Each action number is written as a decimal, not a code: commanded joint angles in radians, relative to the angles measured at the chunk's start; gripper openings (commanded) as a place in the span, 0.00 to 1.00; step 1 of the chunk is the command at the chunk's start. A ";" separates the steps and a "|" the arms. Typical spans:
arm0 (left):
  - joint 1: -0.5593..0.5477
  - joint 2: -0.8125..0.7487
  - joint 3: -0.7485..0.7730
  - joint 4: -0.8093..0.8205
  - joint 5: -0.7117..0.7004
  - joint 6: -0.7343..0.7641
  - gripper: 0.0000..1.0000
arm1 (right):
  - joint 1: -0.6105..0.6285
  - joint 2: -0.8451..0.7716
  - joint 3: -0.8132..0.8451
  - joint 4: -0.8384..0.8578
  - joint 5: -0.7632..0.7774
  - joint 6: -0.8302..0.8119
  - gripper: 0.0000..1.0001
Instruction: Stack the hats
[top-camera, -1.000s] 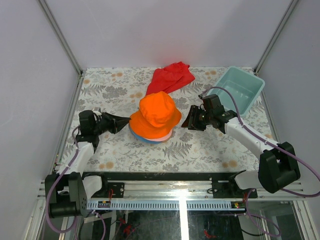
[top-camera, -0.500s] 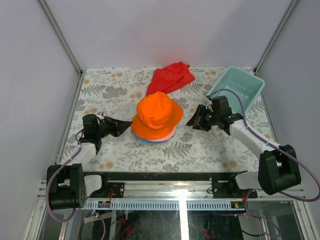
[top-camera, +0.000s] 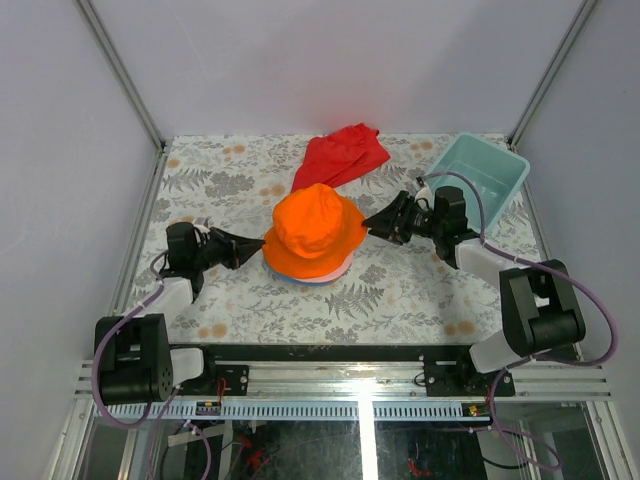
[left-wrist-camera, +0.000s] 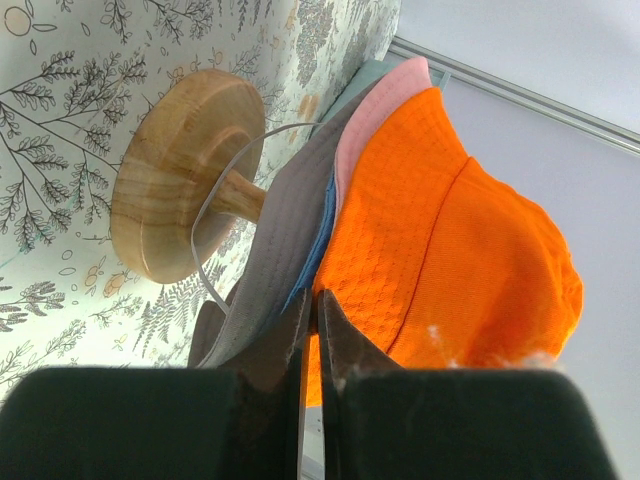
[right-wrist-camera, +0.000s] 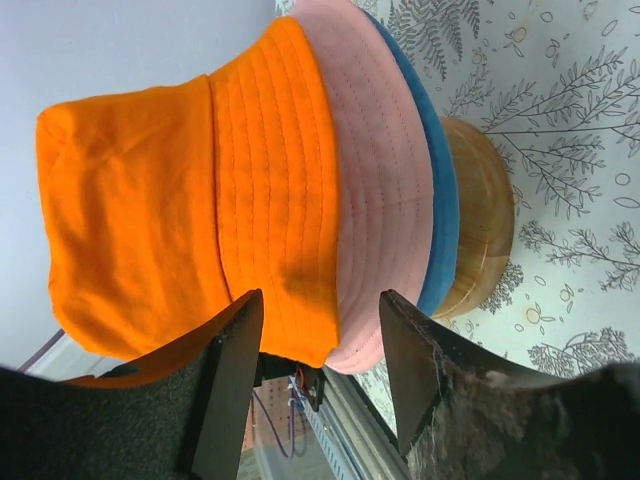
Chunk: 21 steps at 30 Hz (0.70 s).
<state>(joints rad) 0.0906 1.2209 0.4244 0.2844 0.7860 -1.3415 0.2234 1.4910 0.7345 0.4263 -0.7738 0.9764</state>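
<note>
The bright orange hat (top-camera: 315, 230) tops a stack on a wooden stand (left-wrist-camera: 175, 190) in mid-table. Under it sit the pink hat (right-wrist-camera: 375, 170), the blue hat (right-wrist-camera: 435, 190) and the grey hat (left-wrist-camera: 280, 230). My left gripper (top-camera: 257, 250) is shut, its tips (left-wrist-camera: 312, 300) pressed at the left brim edge where grey and blue meet orange. Whether fabric is pinched there I cannot tell. My right gripper (top-camera: 374, 222) is open at the stack's right side, and the orange and pink brim edges lie between its fingers (right-wrist-camera: 235, 370).
A flat red cloth (top-camera: 340, 155) lies behind the stack. A teal bin (top-camera: 475, 178) stands at the back right, just behind the right arm. Metal frame posts rise at the table's back corners.
The right gripper shifted toward the back at the stack's right brim and opened wider. The left gripper closed and edged right onto the left brim.
</note>
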 joint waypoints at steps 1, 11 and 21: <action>-0.004 0.013 0.037 0.015 0.006 0.028 0.00 | 0.004 0.052 0.000 0.240 -0.073 0.113 0.57; -0.003 0.037 0.037 0.022 -0.001 0.028 0.00 | 0.022 0.126 -0.053 0.460 -0.110 0.282 0.22; 0.008 0.124 0.023 0.035 0.011 0.083 0.00 | 0.022 0.119 -0.165 0.340 -0.062 0.182 0.00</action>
<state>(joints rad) 0.0906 1.2987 0.4427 0.3019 0.7914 -1.3159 0.2405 1.6146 0.5949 0.8276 -0.8391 1.2366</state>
